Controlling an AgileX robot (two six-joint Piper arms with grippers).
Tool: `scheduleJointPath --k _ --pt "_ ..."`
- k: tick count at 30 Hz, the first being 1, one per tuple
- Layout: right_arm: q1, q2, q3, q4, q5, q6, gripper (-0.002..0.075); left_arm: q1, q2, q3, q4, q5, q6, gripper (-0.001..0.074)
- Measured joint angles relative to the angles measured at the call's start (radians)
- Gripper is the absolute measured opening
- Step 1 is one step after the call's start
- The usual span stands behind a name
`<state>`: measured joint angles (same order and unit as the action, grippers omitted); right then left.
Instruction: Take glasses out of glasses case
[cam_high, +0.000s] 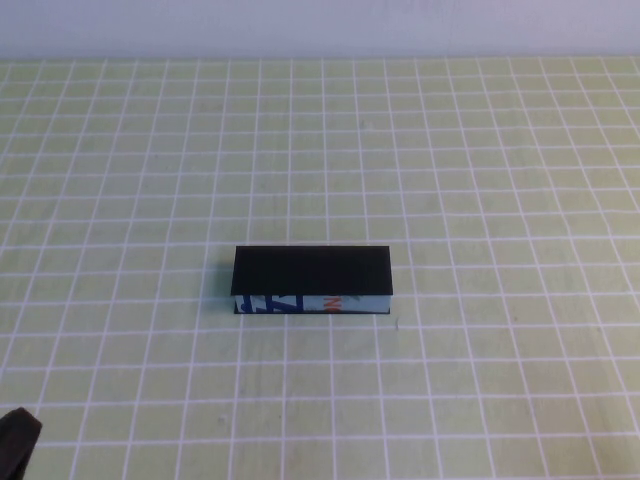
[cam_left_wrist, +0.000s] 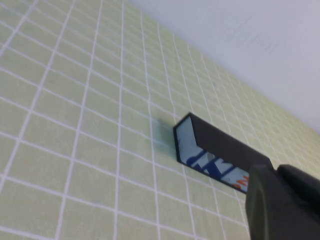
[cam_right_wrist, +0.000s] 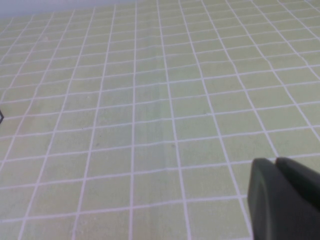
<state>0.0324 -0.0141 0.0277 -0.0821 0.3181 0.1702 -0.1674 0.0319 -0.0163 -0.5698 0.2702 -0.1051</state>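
The glasses case (cam_high: 312, 280) lies shut in the middle of the table, black lid on top, light blue side with dark blue and orange print facing me. It also shows in the left wrist view (cam_left_wrist: 210, 152). The glasses are hidden. My left gripper (cam_high: 15, 440) is at the near left corner of the table, far from the case, its fingers pressed together and empty; it shows in its own view (cam_left_wrist: 280, 172). My right gripper (cam_right_wrist: 276, 161) is out of the high view, over bare cloth, fingers together and empty.
A pale green tablecloth with a white grid (cam_high: 480, 180) covers the whole table. A white wall (cam_high: 320, 25) runs along the far edge.
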Motion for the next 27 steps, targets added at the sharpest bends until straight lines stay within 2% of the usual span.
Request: scheduleJointPath --k 5,13,20,27 --pt "0.000 0.000 0.000 0.000 0.000 0.000 -0.0018 0.000 0.143 -0.140 -0.010 0.154 0.036 -0.0004" --pt "0.000 0.000 0.000 0.000 0.000 0.000 -0.0018 0.000 0.504 -0.420 -0.005 0.418 0.300 -0.0004" --pt "0.000 0.000 0.000 0.000 0.000 0.000 -0.0018 0.000 0.889 -0.695 -0.011 0.437 0.498 -0.0004" --pt "0.000 0.000 0.000 0.000 0.000 0.000 -0.0018 0.000 1.317 -1.008 -0.120 0.451 0.704 -0.0004"
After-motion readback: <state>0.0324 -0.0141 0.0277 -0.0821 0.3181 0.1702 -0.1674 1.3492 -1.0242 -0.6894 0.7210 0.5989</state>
